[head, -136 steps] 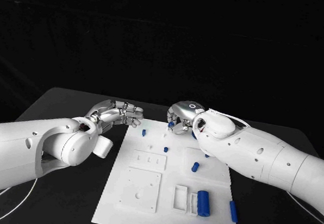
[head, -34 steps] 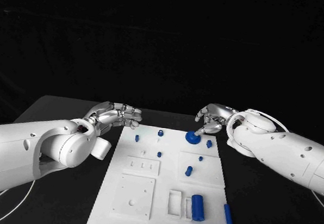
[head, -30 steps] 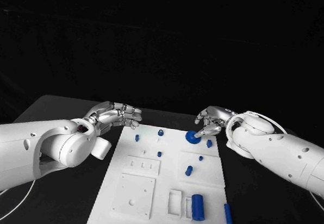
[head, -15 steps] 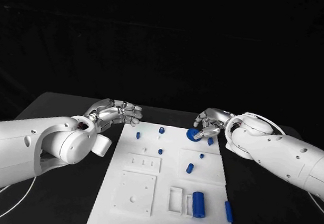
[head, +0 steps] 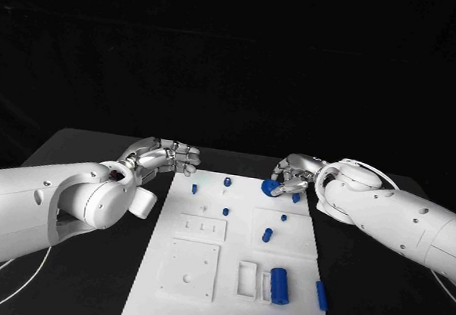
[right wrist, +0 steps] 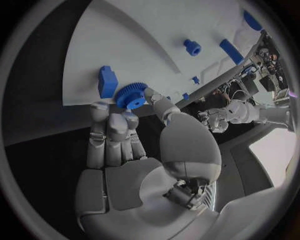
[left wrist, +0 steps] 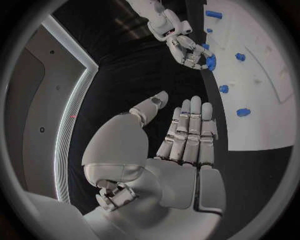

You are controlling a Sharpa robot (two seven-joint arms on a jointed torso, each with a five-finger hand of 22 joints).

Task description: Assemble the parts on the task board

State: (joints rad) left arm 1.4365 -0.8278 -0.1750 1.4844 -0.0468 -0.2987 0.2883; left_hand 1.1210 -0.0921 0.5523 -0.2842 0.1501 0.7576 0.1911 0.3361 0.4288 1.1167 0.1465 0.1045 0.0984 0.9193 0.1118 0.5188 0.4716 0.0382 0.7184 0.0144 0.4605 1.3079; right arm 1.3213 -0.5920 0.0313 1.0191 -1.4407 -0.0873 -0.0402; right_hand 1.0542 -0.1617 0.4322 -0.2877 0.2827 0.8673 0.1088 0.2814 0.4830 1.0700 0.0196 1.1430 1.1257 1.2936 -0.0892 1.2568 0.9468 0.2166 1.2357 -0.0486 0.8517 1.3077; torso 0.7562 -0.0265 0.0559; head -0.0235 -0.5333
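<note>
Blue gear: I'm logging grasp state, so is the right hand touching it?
Touching. The right wrist view shows the right hand with fingertips pinching the blue gear at the board's edge.

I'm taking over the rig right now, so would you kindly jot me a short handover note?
Right hand: pinches the blue gear at the task board's far right corner.
Left hand: holds nothing, fingers apart, beside the board's far left corner.
Several small blue parts sit on the far half; a blue cylinder lies near the front.
Done: gear gripped.
Left: seat the gear, then the remaining loose parts.
</note>
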